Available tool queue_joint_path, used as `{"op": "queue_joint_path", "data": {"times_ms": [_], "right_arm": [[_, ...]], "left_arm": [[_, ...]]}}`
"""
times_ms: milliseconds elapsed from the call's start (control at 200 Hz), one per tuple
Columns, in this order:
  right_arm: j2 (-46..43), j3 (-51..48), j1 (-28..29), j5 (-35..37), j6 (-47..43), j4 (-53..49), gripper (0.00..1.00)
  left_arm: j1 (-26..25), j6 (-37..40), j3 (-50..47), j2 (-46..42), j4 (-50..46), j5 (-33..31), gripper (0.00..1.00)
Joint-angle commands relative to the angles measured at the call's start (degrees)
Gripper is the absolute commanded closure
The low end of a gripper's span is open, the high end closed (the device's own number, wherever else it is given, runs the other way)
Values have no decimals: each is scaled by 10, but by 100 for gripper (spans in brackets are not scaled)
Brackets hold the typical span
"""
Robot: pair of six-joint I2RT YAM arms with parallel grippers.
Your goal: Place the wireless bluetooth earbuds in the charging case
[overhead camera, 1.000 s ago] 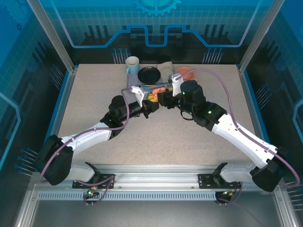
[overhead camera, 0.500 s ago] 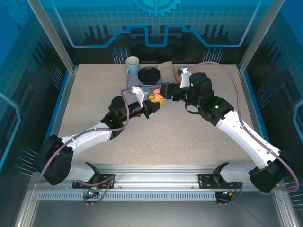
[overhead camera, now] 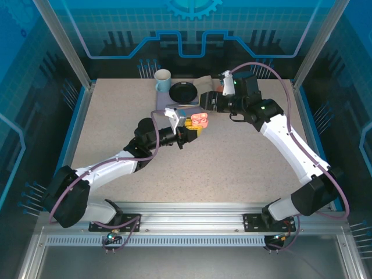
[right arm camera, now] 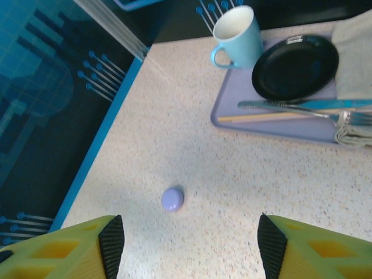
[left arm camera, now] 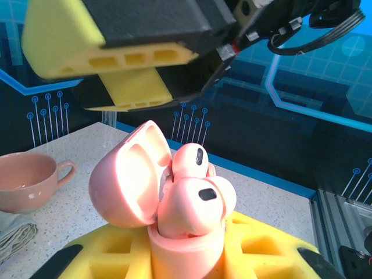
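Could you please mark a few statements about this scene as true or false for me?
1. The left gripper is shut on the pink case. True.
2. The case's lid is closed. False: it stands open, with two pink earbuds sitting in it.
3. The right gripper holds an earbud. False: it is open and empty.
4. A light blue mug stands beside the black plate. True.
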Motion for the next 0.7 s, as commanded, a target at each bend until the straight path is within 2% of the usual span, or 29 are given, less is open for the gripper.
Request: {"op": "queue_joint_path", "data": {"times_ms": [0,45,265,410,695], "right_arm": [[-30,13,26,-11,-46,-36,29],[-44,6,39,6,-68,-46,23],[-106,-32,83,36,-156,-90,11],[-113,-39,101,51,-190,-115,9],[-97,-45,110,76,-199,-115,8]], "left_arm": [[-3,18,19,-9,-1,13,100],[-2,20,20,-9,-7,11,100],[-2,24,20,-9,-6,8,100],[-2,26,22,-10,-11,6,100],[-2,27,22,-16,-16,5,100]]}}
